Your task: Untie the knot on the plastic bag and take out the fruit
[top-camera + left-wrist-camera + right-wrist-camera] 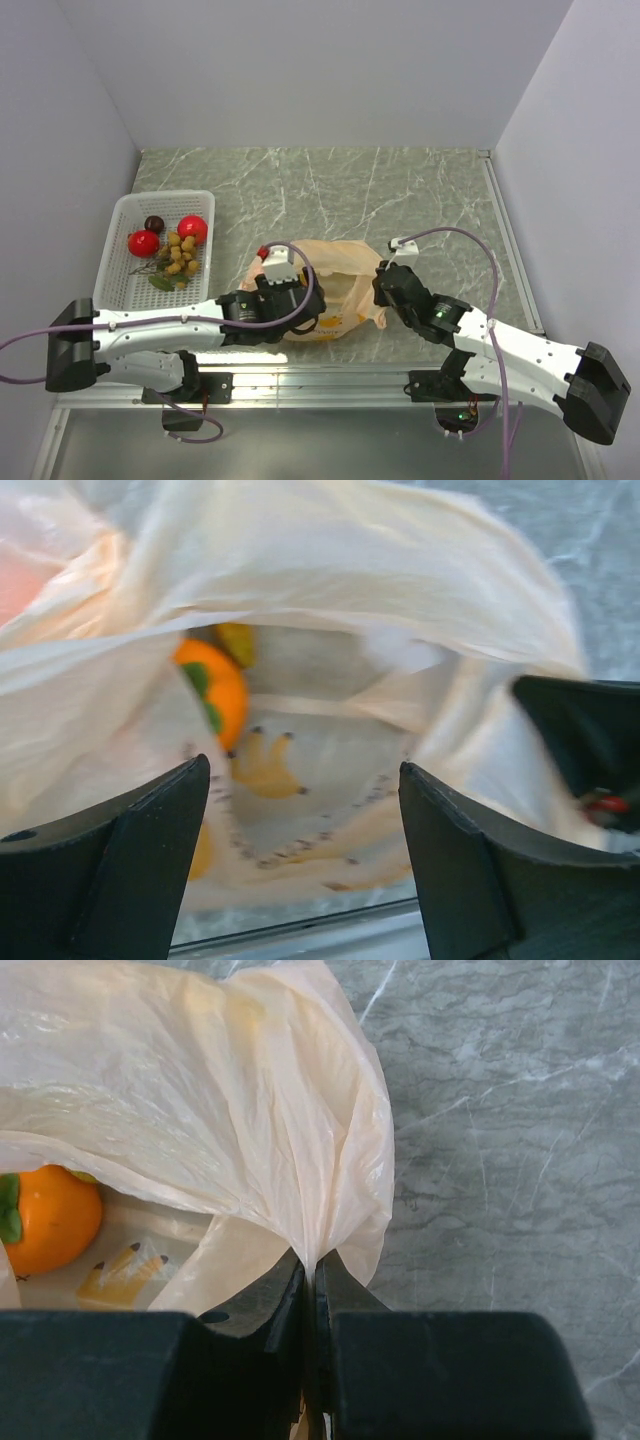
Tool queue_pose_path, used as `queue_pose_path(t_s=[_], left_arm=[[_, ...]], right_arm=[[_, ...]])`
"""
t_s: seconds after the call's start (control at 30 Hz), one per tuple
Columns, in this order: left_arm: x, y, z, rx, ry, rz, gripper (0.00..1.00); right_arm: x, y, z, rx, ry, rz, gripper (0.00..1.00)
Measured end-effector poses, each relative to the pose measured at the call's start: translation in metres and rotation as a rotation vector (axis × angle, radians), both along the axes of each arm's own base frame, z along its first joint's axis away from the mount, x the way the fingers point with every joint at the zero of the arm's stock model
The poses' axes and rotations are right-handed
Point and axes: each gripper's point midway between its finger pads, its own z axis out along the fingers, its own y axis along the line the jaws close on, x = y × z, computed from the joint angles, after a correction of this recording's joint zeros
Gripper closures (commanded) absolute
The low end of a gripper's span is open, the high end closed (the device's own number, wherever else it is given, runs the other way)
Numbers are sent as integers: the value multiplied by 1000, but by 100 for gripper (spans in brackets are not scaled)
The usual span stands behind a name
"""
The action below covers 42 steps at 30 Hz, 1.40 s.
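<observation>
The plastic bag (340,275) lies on the marble table between both arms, its mouth open; no knot shows. My right gripper (382,290) is shut on the bag's right edge, the plastic pinched between its jaws in the right wrist view (310,1260). My left gripper (300,305) is open at the bag's mouth (300,770), holding nothing. Inside the bag are an orange (215,685), also in the right wrist view (50,1215), and a small yellow fruit (262,765). Two red fruits (143,242), a tan cluster (180,255) and a dark maroon one (154,223) lie in the basket.
The white mesh basket (120,215) stands at the left of the table, with green leaves (160,280) beside the fruit in it. White walls close the table on three sides. A metal rail (330,375) runs along the near edge.
</observation>
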Motion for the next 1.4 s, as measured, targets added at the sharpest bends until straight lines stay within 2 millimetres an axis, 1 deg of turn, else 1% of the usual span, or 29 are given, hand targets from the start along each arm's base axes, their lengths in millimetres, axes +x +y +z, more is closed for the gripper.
queue_pose_path(t_s=[0.07, 0.13, 0.3, 0.4, 0.43, 0.57, 0.7, 0.8, 0.87, 0.93, 1.03, 1.13, 1.2, 1.3, 1.37, 1.4], left_arm=[[-1, -12, 9, -8, -12, -14, 20], [0, -19, 8, 11, -16, -21, 19], [7, -23, -16, 140, -22, -24, 17], [17, -17, -31, 211, -22, -13, 15], [23, -14, -34, 230, -21, -1, 14], [43, 1, -40, 277, -48, 29, 11], [53, 13, -49, 308, -46, 35, 9], [58, 24, -61, 310, -11, 53, 8], [57, 34, -74, 315, 25, 63, 7], [51, 41, -87, 320, 58, 59, 7], [39, 46, -103, 283, 97, 49, 6], [27, 49, -115, 241, 126, 19, 5], [22, 48, -119, 212, 136, -7, 4], [18, 42, -114, 152, 123, -54, 1], [16, 36, -104, 102, 101, -84, 1], [17, 33, -95, 72, 82, -98, 1]], right_arm=[[0, 0, -1, -3, 3, 2, 88], [-1, 1, -4, -10, 10, 4, 89], [-1, 1, -6, -17, 16, 5, 89], [-1, 1, -6, -17, 16, 5, 89], [-1, 1, -6, -17, 16, 6, 89], [-1, 1, -6, -17, 16, 6, 89], [-1, 1, -6, -16, 16, 6, 89], [-1, 2, -6, -14, 17, 6, 89], [-1, 2, -6, -13, 17, 7, 89], [-2, 2, -6, -11, 18, 9, 89], [-1, 4, -6, -7, 18, 12, 89], [-2, 6, -8, -9, 26, 19, 89], [-2, 7, -10, -11, 31, 24, 89], [-2, 7, -10, -12, 32, 23, 89], [-2, 6, -10, -11, 31, 21, 89], [-2, 6, -10, -11, 30, 21, 89]])
